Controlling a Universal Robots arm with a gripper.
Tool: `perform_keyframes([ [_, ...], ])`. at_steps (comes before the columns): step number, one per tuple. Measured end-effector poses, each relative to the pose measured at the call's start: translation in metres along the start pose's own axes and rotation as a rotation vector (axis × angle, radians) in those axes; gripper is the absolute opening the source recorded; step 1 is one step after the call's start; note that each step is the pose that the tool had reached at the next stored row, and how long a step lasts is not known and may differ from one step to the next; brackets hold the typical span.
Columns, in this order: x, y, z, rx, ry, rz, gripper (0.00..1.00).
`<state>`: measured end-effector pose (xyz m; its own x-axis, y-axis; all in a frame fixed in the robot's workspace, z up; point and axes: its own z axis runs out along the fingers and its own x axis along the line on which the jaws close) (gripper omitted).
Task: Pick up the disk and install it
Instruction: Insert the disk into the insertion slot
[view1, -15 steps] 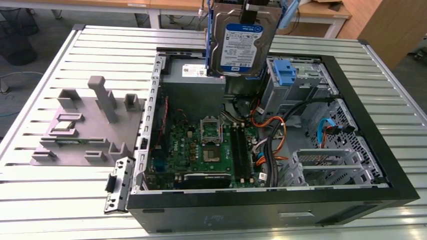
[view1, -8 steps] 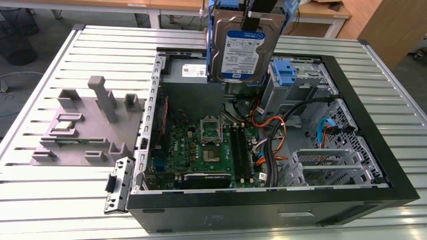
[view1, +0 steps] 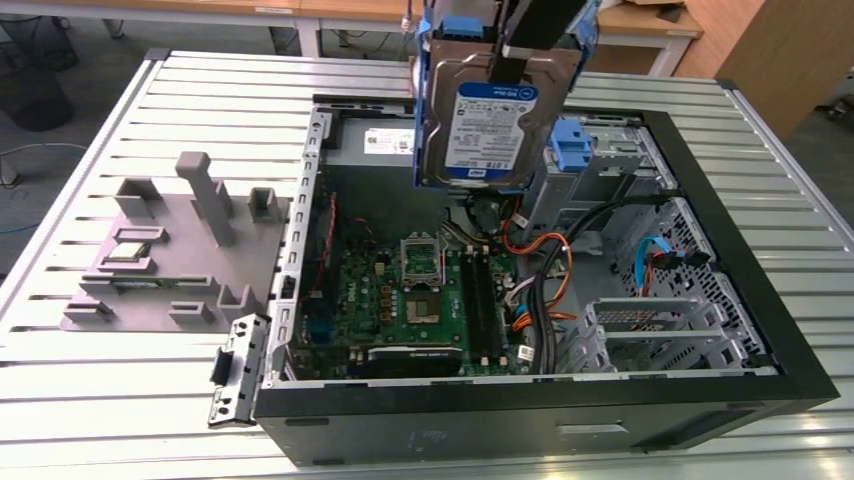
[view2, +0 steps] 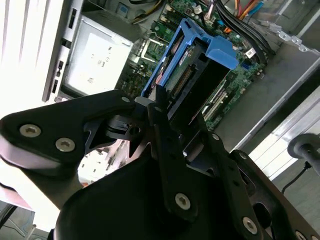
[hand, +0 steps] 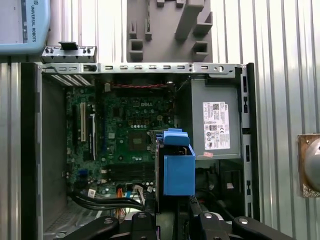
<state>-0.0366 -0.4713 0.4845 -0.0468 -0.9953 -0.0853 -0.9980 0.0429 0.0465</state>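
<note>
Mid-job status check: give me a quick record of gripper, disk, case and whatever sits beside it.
gripper: shut on the disk
disk: held on edge in the air above the open case, label facing the exterior camera
case: lying open on the slatted table, motherboard exposed
installed: not yet
beside case: grey fixture, exterior view's left

Silver disk (view1: 491, 135) (white-and-blue label (view1: 497, 110), blue rails (hand: 179, 172)); green motherboard (view1: 400, 290); orange, black cables (view1: 554, 250); grey ribbed table (view1: 120, 400).
</note>
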Motion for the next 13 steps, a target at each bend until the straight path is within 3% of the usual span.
perform_keyframes([
  [13, 0.0545, -0.0023, -0.0044, 0.0, -0.0001, 0.0, 0.35],
])
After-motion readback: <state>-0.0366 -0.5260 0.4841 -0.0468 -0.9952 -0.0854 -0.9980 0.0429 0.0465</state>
